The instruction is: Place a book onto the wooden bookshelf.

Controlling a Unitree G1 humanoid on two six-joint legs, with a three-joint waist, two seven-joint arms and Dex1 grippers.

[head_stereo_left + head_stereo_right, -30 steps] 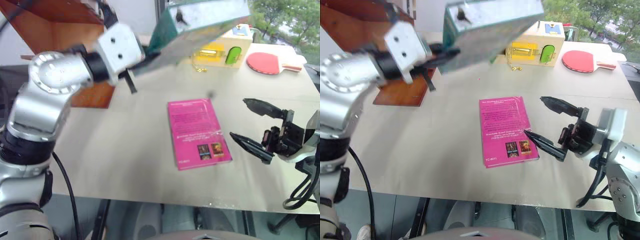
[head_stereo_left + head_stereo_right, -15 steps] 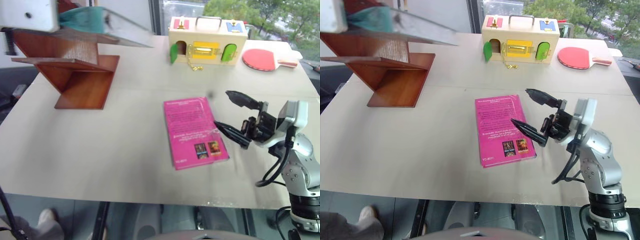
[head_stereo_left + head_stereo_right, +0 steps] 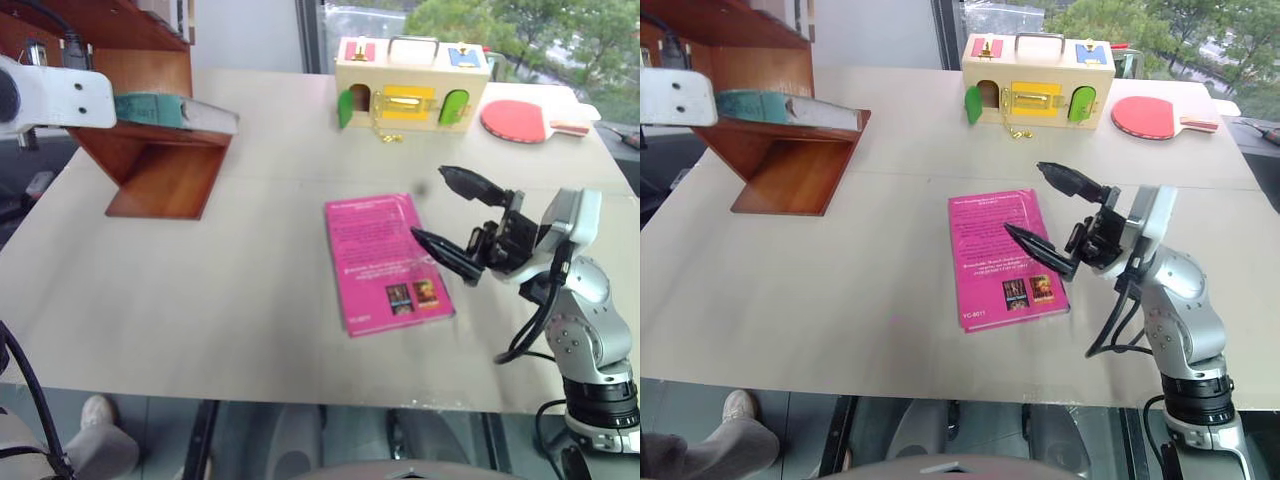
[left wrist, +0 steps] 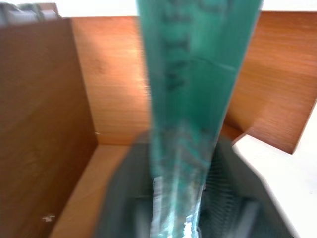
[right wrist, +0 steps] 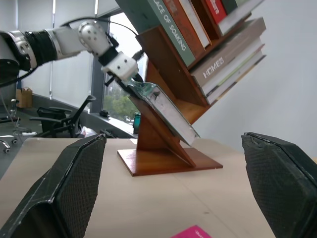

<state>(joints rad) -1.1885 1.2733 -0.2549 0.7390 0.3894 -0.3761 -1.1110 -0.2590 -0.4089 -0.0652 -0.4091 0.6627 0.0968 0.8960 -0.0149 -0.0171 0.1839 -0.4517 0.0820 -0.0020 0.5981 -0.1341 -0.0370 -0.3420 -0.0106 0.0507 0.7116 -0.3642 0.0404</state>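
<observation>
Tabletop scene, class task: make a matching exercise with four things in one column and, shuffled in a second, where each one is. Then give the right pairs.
Things:
1. book
2. pink book
3. toy box
4. table tennis bat

Places:
A. far right corner of the table
B. flat on the table's middle
C. lying on a board of the wooden bookshelf
D. far edge, centre

Pairs: 1-C, 2-B, 3-D, 4-A

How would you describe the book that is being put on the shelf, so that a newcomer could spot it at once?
Start at the reddish-brown wooden bookshelf of slanted boards at the table's far left corner. On its lowest sloping board lies the book, with the left claw at its end. It is a large, thick teal-green book, unlike the smaller pink book lying flat mid-table.
</observation>
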